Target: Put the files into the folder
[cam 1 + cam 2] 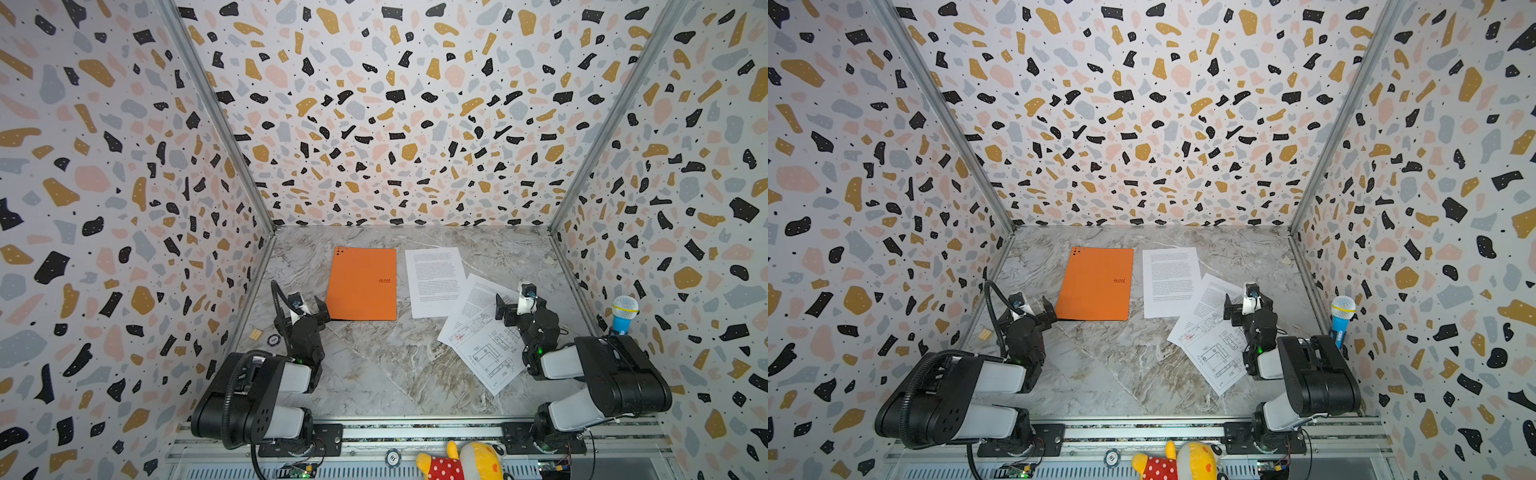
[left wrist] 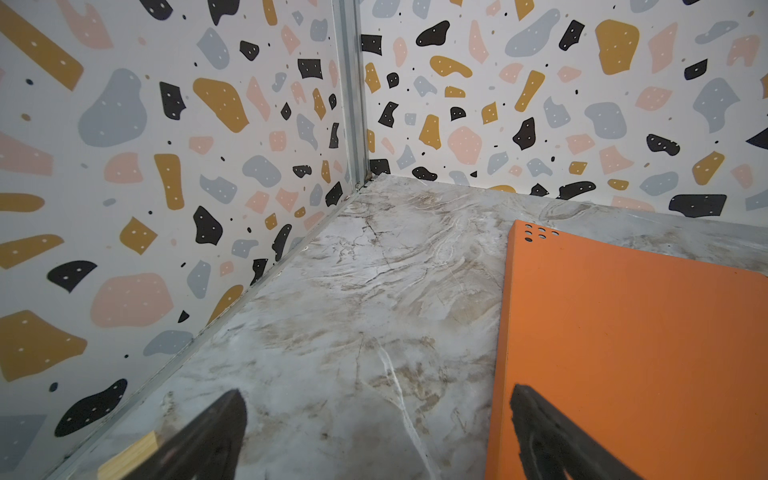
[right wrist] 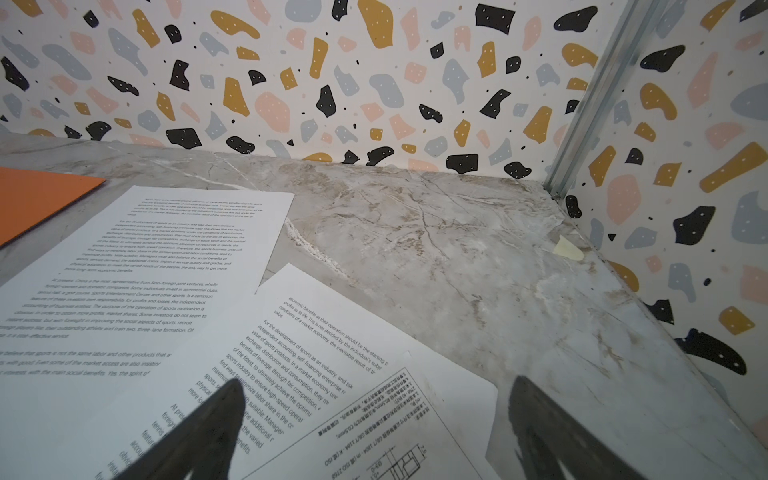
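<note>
The orange folder (image 1: 361,284) (image 1: 1096,284) lies shut and flat on the marble table, left of centre. The files are three white sheets to its right: a straight text sheet (image 1: 434,282), a tilted text sheet (image 1: 478,297) overlapping it, and a drawing sheet (image 1: 486,353) on top, nearer the front. My left gripper (image 1: 305,309) (image 2: 376,390) is open at the folder's (image 2: 623,353) near left corner, one finger above its edge. My right gripper (image 1: 519,305) (image 3: 374,380) is open above the tilted text sheet (image 3: 316,345) and the drawing sheet (image 3: 374,440), holding nothing.
A small wooden block (image 1: 255,334) and a round token (image 1: 273,340) lie by the left wall. A blue toy microphone (image 1: 623,313) stands at the right wall. A plush toy (image 1: 461,461) sits on the front rail. A pale scrap (image 3: 567,249) lies in the far right corner.
</note>
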`<state>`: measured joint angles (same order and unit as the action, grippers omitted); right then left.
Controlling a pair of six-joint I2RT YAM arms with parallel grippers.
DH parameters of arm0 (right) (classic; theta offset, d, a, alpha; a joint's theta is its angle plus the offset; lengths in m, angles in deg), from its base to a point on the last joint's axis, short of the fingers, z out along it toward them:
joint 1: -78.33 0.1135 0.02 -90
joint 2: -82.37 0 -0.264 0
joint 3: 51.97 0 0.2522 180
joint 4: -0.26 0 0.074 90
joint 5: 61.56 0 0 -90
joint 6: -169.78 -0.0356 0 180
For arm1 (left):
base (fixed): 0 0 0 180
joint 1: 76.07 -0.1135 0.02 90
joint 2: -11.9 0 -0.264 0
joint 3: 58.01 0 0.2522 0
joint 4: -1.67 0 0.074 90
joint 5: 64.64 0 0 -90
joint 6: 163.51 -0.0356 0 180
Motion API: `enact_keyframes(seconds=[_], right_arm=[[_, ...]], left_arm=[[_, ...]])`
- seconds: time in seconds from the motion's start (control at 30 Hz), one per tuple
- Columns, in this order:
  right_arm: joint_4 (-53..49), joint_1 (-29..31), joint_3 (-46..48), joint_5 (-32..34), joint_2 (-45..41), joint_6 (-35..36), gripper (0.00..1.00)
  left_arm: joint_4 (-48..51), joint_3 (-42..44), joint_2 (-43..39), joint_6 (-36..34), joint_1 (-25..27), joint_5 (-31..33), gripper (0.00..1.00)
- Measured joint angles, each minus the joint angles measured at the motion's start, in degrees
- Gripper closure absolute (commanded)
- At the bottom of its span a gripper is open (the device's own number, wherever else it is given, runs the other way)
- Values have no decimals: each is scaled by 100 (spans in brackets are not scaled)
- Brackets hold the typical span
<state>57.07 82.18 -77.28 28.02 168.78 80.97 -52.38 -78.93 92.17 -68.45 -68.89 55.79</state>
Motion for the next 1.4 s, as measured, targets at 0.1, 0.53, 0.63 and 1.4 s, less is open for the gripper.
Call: enact_keyframes(seconds=[0.1, 0.53, 0.63, 1.4], right_arm=[[0, 0, 0, 0, 0, -2, 2], [-7, -11, 0, 20, -4, -15, 5], [-487, -50, -101, 153, -234, -136, 6], [-4256, 1725, -2730, -1521, -529, -2903, 11]], left_arm=[[0, 0, 0, 2, 0, 0, 1], [83, -17, -66, 11, 0, 44, 1], [1344, -535, -597, 232, 0, 369, 1], [5786, -2203, -837, 2918, -74, -238, 0]])
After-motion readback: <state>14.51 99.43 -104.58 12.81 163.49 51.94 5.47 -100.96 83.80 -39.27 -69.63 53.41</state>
